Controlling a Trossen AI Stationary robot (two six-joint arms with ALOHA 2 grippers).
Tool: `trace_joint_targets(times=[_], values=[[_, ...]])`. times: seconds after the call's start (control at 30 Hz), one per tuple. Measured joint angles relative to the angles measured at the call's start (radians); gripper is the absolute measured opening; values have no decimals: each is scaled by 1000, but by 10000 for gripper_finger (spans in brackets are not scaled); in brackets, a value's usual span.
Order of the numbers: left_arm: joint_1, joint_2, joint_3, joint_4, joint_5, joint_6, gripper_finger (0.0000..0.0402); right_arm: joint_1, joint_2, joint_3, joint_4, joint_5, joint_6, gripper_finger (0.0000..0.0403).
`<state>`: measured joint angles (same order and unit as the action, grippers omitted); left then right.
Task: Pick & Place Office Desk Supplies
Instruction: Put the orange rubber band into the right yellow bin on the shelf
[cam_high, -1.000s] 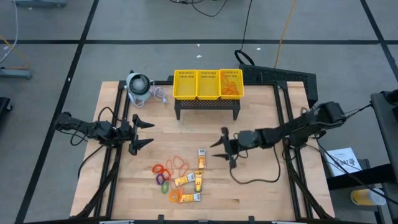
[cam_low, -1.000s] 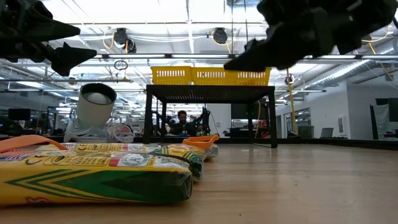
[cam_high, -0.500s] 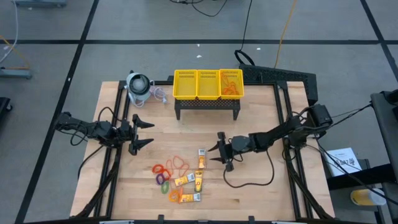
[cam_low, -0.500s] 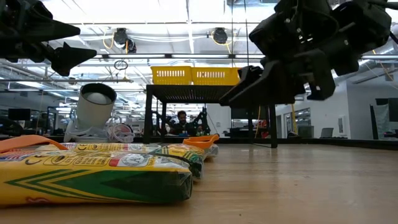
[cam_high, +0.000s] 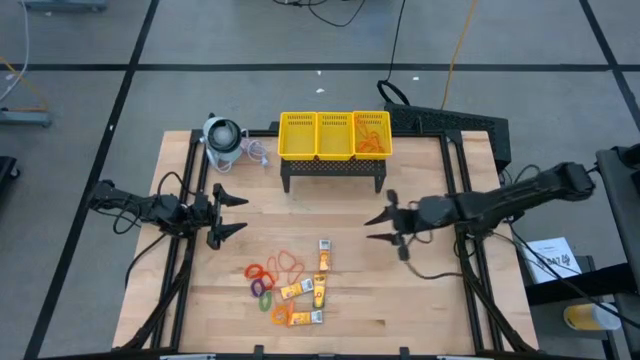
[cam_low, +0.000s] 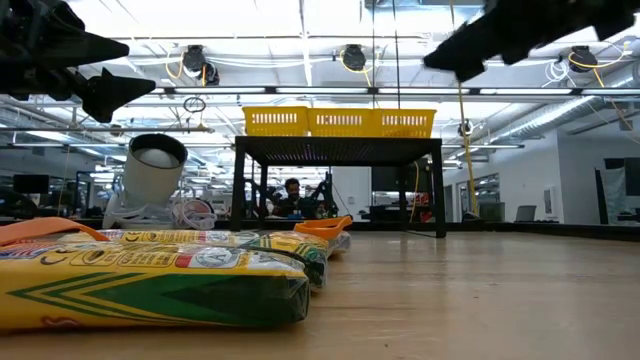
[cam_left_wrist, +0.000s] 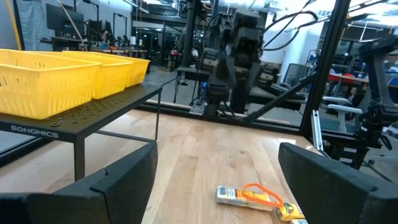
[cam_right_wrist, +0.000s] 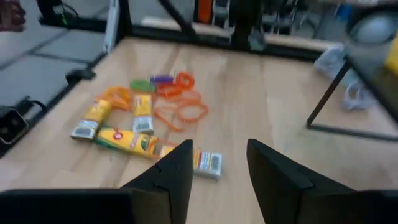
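Desk supplies lie clustered low in the middle of the high view, with both grippers apart from them and holding nothing.

Yellow-orange packets (cam_high: 308, 292) lie beside thin orange rubber-band loops (cam_high: 287, 263) and small coloured rings (cam_high: 262, 287) on the wooden table (cam_high: 420, 300). The right gripper (cam_high: 378, 224) hangs to the right of and slightly above the pile in the frame, well apart from it, its fingers (cam_right_wrist: 177, 168) spread moderately. The left gripper (cam_high: 232, 214) sits at the left of the frame, up and left of the pile, its fingers (cam_left_wrist: 118, 177) spread wide. The yellow mesh basket (cam_high: 335, 135) stands on a dark stand at upper centre, with orange loops (cam_high: 372, 142) in its rightmost compartment. A grey-white round device (cam_high: 222, 137) sits at the table's upper left.
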<state>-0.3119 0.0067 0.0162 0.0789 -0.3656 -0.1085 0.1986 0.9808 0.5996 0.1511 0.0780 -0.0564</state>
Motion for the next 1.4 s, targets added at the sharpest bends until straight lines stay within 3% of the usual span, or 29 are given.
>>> trace_joint_targets(times=[0.2, 0.4, 0.6, 0.73, 0.87, 1.07, 1.23, 1.4], values=[[0, 0, 0, 44, 0, -26, 340, -1, -204, -200, 315, 0, -35, 130], [0, 0, 0, 172, -1, -48, 340, -1, -321, -371, 583, 26, -54, 130], [0, 0, 0, 220, -15, -46, 340, -2, -371, -405, 607, 108, -86, 130], [0, 0, 0, 352, -27, -52, 340, -2, -371, -406, 602, 108, -110, 130], [0, 19, 0, 335, -52, -59, 340, -2, -371, -406, 601, 108, -114, 130], [-3, 252, 0, 376, -78, -199, 339, -2, -371, -406, 601, 109, -118, 130], [-26, 559, 28, 456, -71, -250, 316, -2, -371, -406, 600, 137, -125, 130], [-49, 870, 158, 516, -54, -227, 277, -3, -371, -406, 600, 212, -125, 130]])
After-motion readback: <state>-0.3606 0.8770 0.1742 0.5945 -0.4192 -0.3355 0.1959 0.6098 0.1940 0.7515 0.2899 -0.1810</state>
